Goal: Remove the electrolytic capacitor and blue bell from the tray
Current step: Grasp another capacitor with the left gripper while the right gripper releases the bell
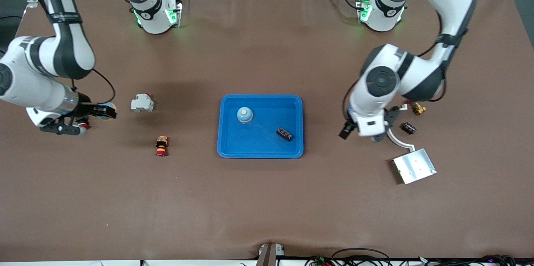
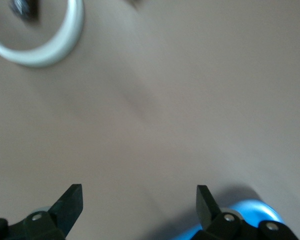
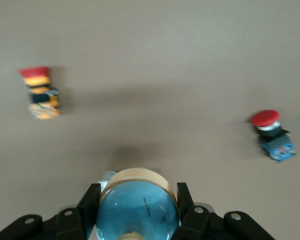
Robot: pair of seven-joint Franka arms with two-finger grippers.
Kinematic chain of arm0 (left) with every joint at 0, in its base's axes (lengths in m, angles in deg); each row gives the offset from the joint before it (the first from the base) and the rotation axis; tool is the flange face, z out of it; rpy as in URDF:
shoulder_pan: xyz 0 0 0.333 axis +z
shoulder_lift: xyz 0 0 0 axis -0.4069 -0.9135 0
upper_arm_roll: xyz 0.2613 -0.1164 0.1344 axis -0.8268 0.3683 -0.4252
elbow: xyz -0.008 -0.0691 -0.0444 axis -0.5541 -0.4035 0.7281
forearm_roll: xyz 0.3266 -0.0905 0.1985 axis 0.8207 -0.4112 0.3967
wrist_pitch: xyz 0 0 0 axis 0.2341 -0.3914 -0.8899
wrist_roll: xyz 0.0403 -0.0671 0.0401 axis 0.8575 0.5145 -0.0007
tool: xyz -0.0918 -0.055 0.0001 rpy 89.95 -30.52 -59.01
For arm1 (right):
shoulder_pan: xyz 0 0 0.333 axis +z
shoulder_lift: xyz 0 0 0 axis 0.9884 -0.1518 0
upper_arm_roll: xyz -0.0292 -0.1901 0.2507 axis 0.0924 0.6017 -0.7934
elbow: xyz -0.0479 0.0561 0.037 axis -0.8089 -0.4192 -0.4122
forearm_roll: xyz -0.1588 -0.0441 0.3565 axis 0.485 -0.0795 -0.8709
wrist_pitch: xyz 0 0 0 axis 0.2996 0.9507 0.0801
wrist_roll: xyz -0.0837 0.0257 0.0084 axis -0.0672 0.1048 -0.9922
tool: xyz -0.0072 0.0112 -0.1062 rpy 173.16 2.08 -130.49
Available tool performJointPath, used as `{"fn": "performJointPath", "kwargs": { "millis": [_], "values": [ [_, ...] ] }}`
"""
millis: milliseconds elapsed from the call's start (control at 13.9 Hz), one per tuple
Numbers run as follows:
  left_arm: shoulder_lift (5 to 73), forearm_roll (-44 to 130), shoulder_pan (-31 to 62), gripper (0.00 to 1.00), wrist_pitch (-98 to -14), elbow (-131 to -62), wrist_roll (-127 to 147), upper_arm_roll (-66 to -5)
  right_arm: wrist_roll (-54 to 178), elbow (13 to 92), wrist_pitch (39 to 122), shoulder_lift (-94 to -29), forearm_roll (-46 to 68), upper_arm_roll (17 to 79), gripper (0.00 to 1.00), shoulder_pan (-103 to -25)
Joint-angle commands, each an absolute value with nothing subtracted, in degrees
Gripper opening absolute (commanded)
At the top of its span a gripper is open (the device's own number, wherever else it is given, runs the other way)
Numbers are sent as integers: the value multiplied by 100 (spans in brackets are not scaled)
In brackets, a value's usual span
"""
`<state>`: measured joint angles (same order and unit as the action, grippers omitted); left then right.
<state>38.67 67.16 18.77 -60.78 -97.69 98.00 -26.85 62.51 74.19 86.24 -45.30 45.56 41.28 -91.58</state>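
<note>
Two things are yours to clear, and neither looks to be out so far. Nearest the front camera, toward the left arm's end of the table, lies the silver plate [image 1: 414, 166], and toward the right arm's end a red-capped push button [image 1: 161, 146] stands on the table; neither is your concern. Between them sits the tray [image 1: 260, 154], with a black part [image 1: 284, 134] in its nearer corner and, farther in, the blue bell [image 1: 245, 114] upright and untouched. The left gripper [image 2: 139, 200] hangs over bare table between the tray and the silver plate, jaws spread wide and holding nothing, a white ring [image 2: 45, 50] lying close by. Out at the right arm's end, well clear of the tray, the right gripper [image 3: 137, 200] is over the table with its jaws pinching a blue bell [image 3: 137, 212] with a tan rim; I read the black part in the tray as the electrolytic capacitor, though I can't confirm it. A white block [image 1: 142, 103] sits just beside that gripper. So the step in hand is putting the held bell down: lower it onto the open table and spread the jaws. Then comes the bell in the tray, which calls for a straight descent over its dome and a squeeze low on the body, since the rounded top could slip out.
</note>
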Motion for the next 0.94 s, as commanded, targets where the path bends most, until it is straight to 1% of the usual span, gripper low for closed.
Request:
{"fn": "performJointPath", "kwargs": {
  "millis": [0, 72, 144, 216, 432, 504, 648, 792, 864],
  "values": [
    [2822, 6735, 1208, 100, -6022, -8583, 10724, -2727, 5603, 8011, 8976, -4190, 4429, 4016, 0, -9584],
    [2567, 6752, 945, 100, -6144, -8258, 10962, -2745, 5392, 8195, 9195, -4172, 4429, 4016, 0, -9707],
    [2381, 6830, 794, 100, -6346, -8107, 11199, -2745, 5181, 8405, 9406, -4154, 4429, 4016, 0, -9830],
    [2258, 6997, 627, 100, -6626, -8097, 11402, -2754, 5084, 8651, 9678, -4128, 4429, 4016, 0, -9945],
    [1923, 7420, 249, 85, -7137, -8079, 11868, -2911, 4793, 9486, 10810, -4101, 4429, 4016, 0, -10122],
    [1888, 7429, 82, 81, -7278, -8079, 11948, -3112, 4775, 9671, 11153, -4128, 4429, 4025, 0, -10130],
    [1791, 7420, -252, 77, -7306, -8088, 11975, -3447, 4688, 9796, 11525, -4206, 4429, 4025, 0, -10191],
    [1685, 7429, -323, 65, -7306, -8088, 11975, -3545, 4486, 9796, 11683, -4426, 4429, 4025, 0, -10402],
    [1676, 7429, -324, 61, -7306, -8096, 11975, -3536, 4476, 9796, 11763, -4505, 4429, 4025, 0, -10420]
  ]
}}
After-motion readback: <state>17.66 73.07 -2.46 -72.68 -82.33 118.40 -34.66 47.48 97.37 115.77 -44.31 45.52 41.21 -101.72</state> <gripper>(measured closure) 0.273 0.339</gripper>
